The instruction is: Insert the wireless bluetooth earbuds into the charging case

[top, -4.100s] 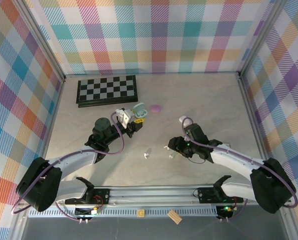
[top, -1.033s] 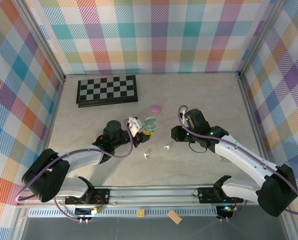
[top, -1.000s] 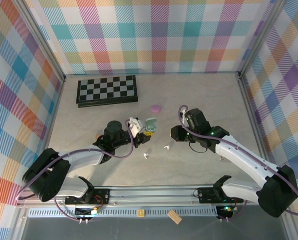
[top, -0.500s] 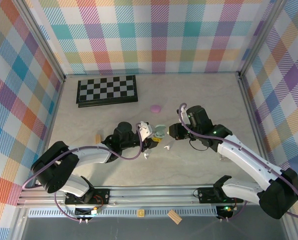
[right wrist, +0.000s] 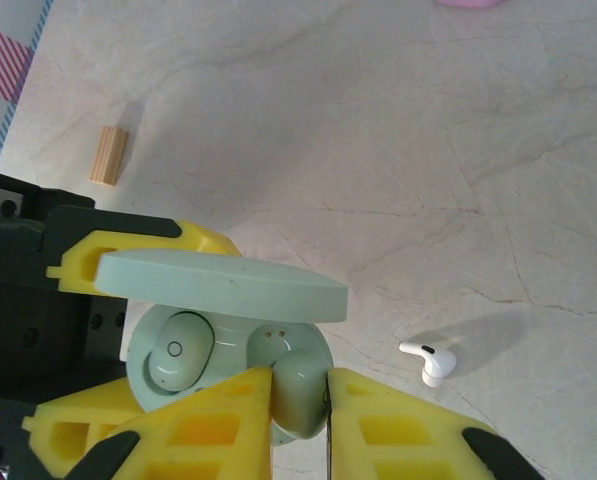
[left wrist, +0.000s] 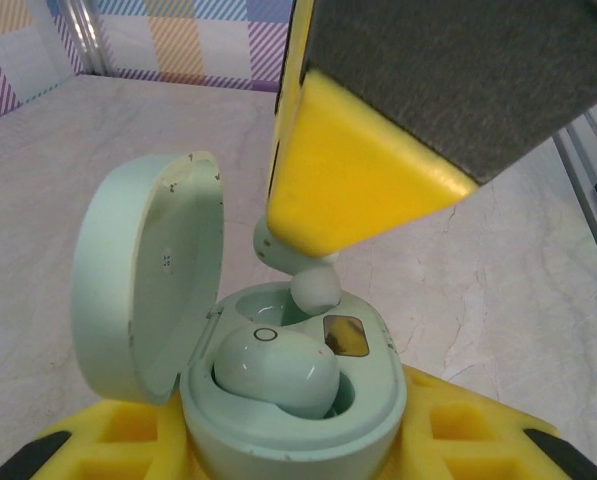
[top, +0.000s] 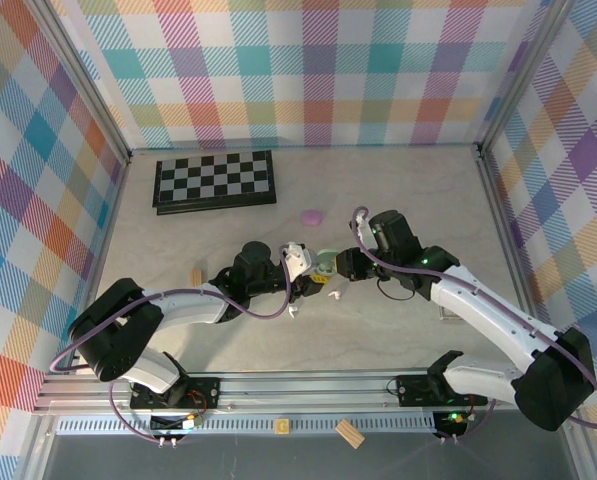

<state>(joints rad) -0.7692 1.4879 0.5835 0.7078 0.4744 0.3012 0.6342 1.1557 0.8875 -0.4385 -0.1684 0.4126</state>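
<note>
Right wrist view: my right pincer (right wrist: 298,382) was closed tight on a mint earbud (right wrist: 300,402), its long axis tilted across my fingertips, its tip off to the side of the empty socket of the open charging case (right wrist: 218,285). My left pincer (left wrist: 294,446) clamped the case base. The neighbouring socket held the other mint earbud (right wrist: 173,356). Judgement: sideways and tilt correction first, then descent

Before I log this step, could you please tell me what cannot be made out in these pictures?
Left wrist view: a finger of the right end effector covers most of the held green earbud, so its depth is unclear.
Right wrist view: the lid hides the back of the green case; the pink object is cut by the top edge.
Top view: case contents too small.
</note>
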